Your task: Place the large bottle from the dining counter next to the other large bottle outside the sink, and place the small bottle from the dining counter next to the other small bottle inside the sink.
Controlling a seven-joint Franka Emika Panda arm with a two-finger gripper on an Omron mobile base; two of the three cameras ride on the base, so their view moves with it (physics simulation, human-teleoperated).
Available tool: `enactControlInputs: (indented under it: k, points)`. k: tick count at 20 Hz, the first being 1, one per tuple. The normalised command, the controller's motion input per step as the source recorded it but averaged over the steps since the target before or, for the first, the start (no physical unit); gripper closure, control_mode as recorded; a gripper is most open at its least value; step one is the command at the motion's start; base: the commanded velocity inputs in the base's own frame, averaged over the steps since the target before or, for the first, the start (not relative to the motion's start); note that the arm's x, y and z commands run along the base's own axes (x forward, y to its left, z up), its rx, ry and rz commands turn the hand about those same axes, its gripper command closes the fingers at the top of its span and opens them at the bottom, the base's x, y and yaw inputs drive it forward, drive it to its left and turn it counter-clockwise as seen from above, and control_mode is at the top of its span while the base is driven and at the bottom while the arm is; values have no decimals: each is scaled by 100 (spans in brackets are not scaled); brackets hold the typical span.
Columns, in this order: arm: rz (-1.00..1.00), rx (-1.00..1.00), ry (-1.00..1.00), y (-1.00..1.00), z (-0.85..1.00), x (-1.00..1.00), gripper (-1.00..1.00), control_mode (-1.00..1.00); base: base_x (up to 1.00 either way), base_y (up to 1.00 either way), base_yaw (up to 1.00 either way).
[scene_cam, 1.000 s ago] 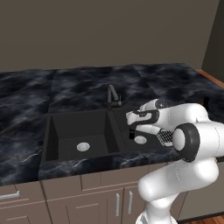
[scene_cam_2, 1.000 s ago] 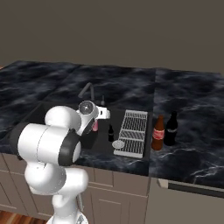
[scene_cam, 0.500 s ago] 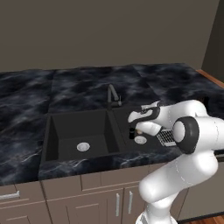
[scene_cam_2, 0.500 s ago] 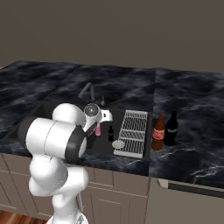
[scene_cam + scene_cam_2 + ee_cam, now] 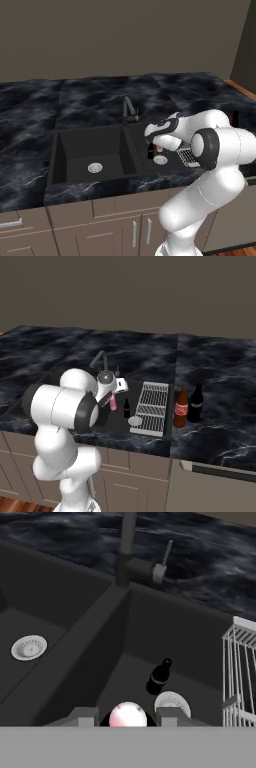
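Note:
My gripper (image 5: 113, 399) hangs inside the right basin of the black sink (image 5: 70, 150), shut on the small pink bottle (image 5: 113, 403). In the hand view the pink bottle's top (image 5: 127, 716) sits between the two fingers (image 5: 84, 716). The tiny dark bottle (image 5: 159, 676) stands upright on the basin floor just ahead, beside the round drain (image 5: 171, 703). It also stands right of the pink one (image 5: 126, 407). On the counter to the right, the brown red-labelled bottle (image 5: 180, 408) stands next to the tall black bottle (image 5: 195, 404).
A white wire rack (image 5: 150, 408) lies over the sink's right edge, between the basin and the two tall bottles. The dark curved faucet (image 5: 128, 109) rises behind the divider. The left basin has its own silver drain (image 5: 95, 167).
My gripper has sunk lower into the right basin with the pink bottle, closer to the tiny dark bottle. The tall bottles have not moved.

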Motion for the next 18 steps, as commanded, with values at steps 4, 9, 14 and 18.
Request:
enactControlInputs:
  k: [4,9,14,18]
  points:
    - [19,-3,4,0,-5,15,100,-100,0,0,0]
    - [23,-6,7,0,-15,17,100,-100,0,0,0]
    - [21,-7,10,0,-27,17,100,-100,0,0,0]
    - [16,-4,9,0,-29,9,100,-100,0,0,0]
